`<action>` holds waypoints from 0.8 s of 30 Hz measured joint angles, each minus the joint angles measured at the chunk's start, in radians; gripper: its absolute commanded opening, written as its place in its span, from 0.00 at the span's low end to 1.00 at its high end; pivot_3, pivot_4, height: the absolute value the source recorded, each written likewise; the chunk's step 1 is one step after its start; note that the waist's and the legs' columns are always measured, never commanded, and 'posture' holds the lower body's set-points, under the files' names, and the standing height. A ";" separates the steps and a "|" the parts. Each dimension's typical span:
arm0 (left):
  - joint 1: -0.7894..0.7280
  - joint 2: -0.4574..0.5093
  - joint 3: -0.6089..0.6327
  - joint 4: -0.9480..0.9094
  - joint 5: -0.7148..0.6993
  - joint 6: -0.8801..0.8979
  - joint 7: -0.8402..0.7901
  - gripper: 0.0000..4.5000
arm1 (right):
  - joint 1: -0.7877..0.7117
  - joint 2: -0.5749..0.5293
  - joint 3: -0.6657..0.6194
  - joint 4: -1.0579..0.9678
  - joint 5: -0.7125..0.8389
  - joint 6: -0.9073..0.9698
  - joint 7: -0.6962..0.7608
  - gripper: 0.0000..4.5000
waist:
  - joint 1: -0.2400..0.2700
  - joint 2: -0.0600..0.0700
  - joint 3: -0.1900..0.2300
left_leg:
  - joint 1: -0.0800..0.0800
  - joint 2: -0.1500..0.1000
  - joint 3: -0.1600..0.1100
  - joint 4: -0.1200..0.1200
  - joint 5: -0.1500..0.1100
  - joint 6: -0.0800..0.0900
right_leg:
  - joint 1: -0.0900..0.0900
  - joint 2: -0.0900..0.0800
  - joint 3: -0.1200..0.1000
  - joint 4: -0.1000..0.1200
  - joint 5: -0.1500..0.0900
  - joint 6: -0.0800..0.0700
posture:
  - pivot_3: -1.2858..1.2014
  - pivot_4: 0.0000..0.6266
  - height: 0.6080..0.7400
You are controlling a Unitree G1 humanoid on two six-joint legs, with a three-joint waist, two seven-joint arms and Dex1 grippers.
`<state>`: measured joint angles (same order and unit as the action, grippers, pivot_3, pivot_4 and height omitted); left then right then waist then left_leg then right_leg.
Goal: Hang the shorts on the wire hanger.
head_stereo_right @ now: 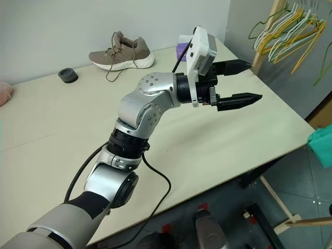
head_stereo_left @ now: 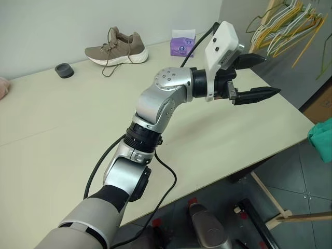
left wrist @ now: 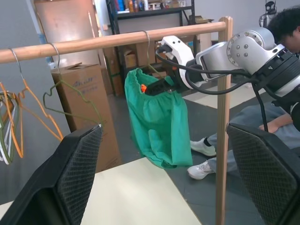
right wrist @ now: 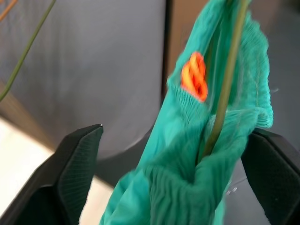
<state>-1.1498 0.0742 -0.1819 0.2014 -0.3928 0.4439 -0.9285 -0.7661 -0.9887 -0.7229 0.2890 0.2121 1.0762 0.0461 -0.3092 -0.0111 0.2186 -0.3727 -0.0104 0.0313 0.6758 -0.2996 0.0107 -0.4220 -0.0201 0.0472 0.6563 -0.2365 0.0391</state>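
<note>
shorts point(left wrist: 159, 117): hang from wire hanger point(right wrist: 224, 84), hooked on the wooden rail point(left wrist: 117, 41) beside the table point(head_stereo_left: 78, 119)
right gripper point(left wrist: 157, 86): jaws spread wide either side of the waistband, not pinching it
left gripper point(head_stereo_left: 259, 77): spread, empty, held over the table
progress: looks done, shorts on hanger and hanger on rail
left: pull right arm clear without dragging the cloth

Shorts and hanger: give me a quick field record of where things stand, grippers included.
shorts: draped on the wire hanger, hanging from the wooden rail
right gripper: open, fingers either side of the waistband
left gripper: open, empty, above the table
other hangers: bunched further along the rail
person: sitting behind the rack
</note>
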 measured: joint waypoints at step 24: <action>0.002 0.012 -0.007 0.000 0.031 -0.021 0.001 1.00 | 0.141 0.076 0.141 -0.292 -0.111 -0.516 -0.019 1.00 | -0.002 0.001 0.000 | 0.000 0.000 0.000 0.000 0.000 0.000 | 0.000 0.000 0.000 0.000 0.000 0.001 | 0.37 0.31 1.00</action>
<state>-1.1473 0.0864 -0.1893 0.2012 -0.3622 0.4225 -0.9279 -0.6250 -0.9126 -0.5817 -0.0030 0.1010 0.5604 0.0268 -0.3111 -0.0104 0.2181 -0.3722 -0.0101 0.0316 0.6758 -0.2999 0.0104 -0.4222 -0.0198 0.0476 0.6563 -0.2363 0.0397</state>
